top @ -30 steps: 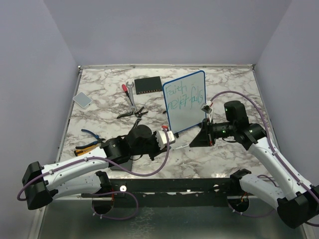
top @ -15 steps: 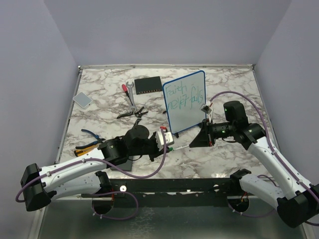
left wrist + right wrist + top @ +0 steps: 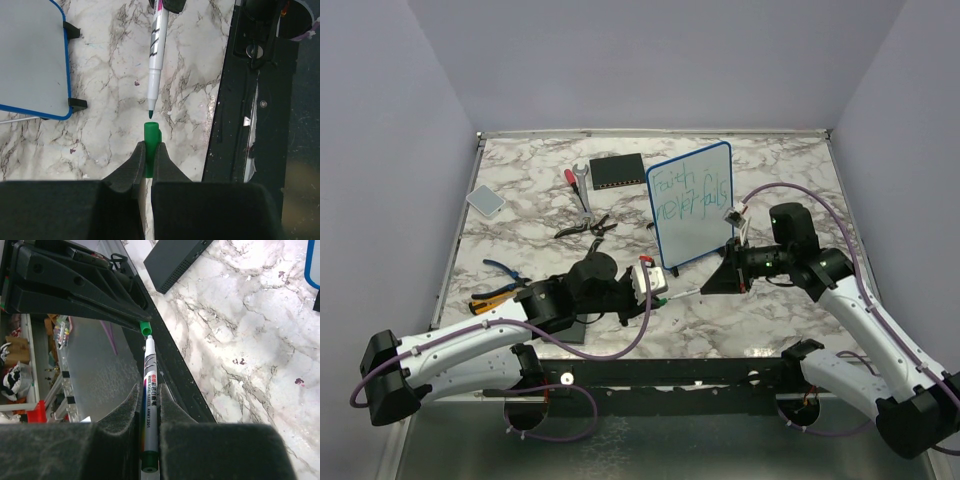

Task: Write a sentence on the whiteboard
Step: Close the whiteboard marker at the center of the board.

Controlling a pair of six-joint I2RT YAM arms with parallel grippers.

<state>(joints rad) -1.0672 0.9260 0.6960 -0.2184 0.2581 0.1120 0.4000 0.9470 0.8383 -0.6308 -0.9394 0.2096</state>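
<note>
The green cap [image 3: 151, 134] is pinched in the closed left gripper [image 3: 150, 152] and the marker [image 3: 155, 65] is clamped in the closed right gripper [image 3: 149, 402], its tip just short of the cap's mouth. For a clean recapping, the two are best lined up on one axis before the pen is pushed straight in. Beyond them, on the marbled tabletop [image 3: 520, 225], the whiteboard [image 3: 695, 240] is stood upright right of centre, the sentence [image 3: 688, 195] in green on its face, with a wrench [image 3: 584, 195] and black box [image 3: 619, 172] farther off before lilac walls [image 3: 650, 60].
</note>
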